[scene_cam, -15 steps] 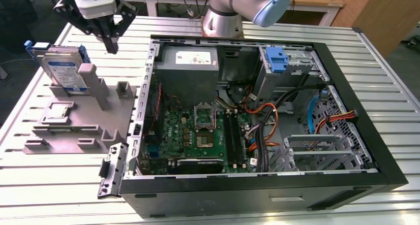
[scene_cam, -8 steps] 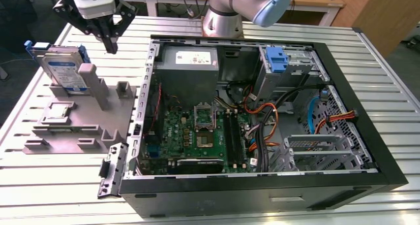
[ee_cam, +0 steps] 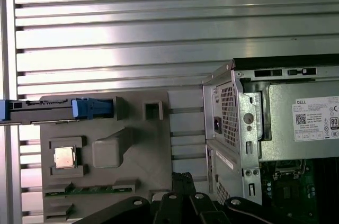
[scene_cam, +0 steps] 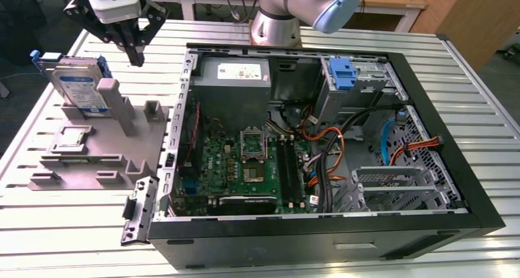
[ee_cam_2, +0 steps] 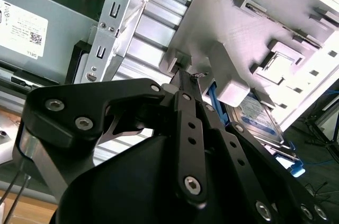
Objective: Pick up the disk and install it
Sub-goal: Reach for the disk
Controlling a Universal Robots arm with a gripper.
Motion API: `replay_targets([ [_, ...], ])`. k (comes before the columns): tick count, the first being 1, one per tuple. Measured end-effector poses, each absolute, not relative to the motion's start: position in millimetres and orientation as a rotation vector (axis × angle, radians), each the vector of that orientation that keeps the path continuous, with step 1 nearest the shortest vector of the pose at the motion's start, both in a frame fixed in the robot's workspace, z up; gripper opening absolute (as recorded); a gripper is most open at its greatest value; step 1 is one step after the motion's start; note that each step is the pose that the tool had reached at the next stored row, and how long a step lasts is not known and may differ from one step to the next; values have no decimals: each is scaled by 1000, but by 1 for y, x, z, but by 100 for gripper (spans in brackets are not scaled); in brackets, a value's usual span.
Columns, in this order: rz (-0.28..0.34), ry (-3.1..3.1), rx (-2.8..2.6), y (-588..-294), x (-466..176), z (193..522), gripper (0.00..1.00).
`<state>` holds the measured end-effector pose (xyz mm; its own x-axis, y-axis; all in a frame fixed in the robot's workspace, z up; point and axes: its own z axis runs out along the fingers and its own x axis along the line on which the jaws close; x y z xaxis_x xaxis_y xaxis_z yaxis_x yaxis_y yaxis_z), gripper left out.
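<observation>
Ribbed desk (scene_cam: 49, 229), disk (scene_cam: 78, 84) stood upright, jaws seen together, empty, nearby; judged rigid, hefty, shock-sensitive, best pinched across its faces.

On your bench (scene_cam: 65, 229), the computer case (scene_cam: 325, 235) lies open toward the exterior view's right. The parts holder (scene_cam: 97, 159) sits just beside it on the exterior view's left. The disk (scene_cam: 79, 83) stands on edge in the parts holder's far corner, away from the computer case. The hand (scene_cam: 136, 60) hangs above the parts holder, between the disk and the computer case.
</observation>
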<state>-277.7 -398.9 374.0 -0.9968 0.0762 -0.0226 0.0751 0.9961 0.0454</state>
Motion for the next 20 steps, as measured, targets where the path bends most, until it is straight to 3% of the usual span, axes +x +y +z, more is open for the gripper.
replay_targets([
  [20, 69, 3114, 118, -382, -334, 371, 10],
])
